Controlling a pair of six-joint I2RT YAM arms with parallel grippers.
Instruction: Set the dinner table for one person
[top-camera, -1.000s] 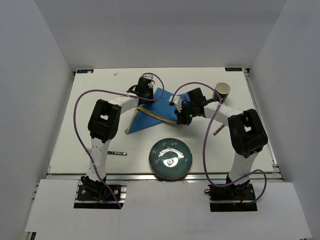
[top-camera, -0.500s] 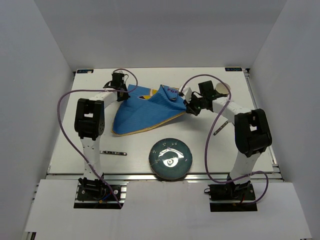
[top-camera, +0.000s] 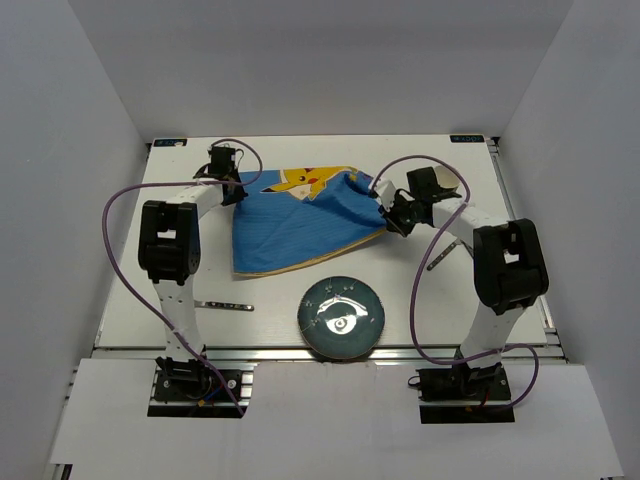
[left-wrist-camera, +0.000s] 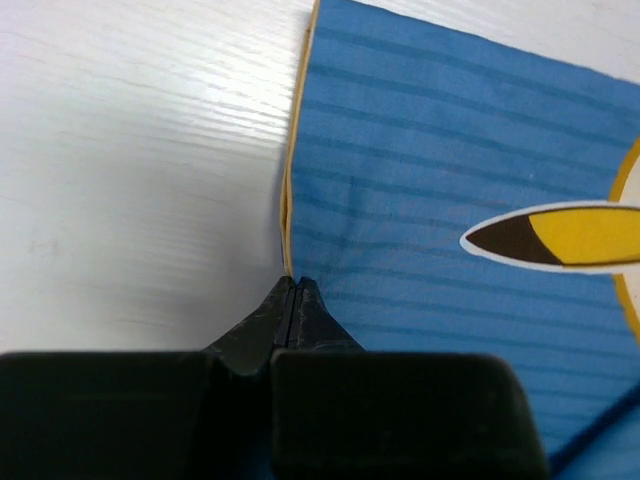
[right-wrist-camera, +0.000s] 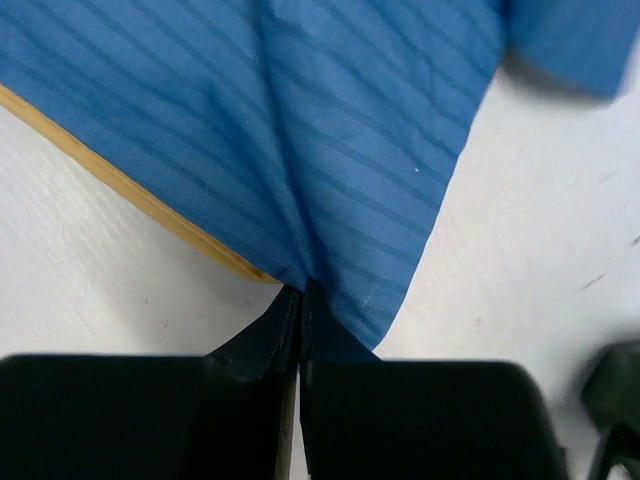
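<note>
The blue placemat (top-camera: 300, 225) with a yellow cartoon figure lies half spread on the white dinner table (top-camera: 140, 290), stretched between both grippers. My left gripper (top-camera: 238, 192) is shut on the mat's left yellow-trimmed edge (left-wrist-camera: 290, 200); its fingertips (left-wrist-camera: 292, 285) are pressed together on the cloth. My right gripper (top-camera: 384, 210) is shut on the mat's bunched right corner (right-wrist-camera: 340, 150), with the jaws (right-wrist-camera: 302, 292) closed on the fold. The mat's right side is still wrinkled and lifted.
A dark round plate (top-camera: 342, 318) sits near the front edge, just below the mat. A metal utensil (top-camera: 225, 305) lies front left and another (top-camera: 440, 258) by the right arm. A paper cup (top-camera: 452, 180) stands partly hidden behind the right wrist.
The two grippers have pulled apart, left going left and right going right and back. The folded placemat has opened out and its yellow figure now shows.
</note>
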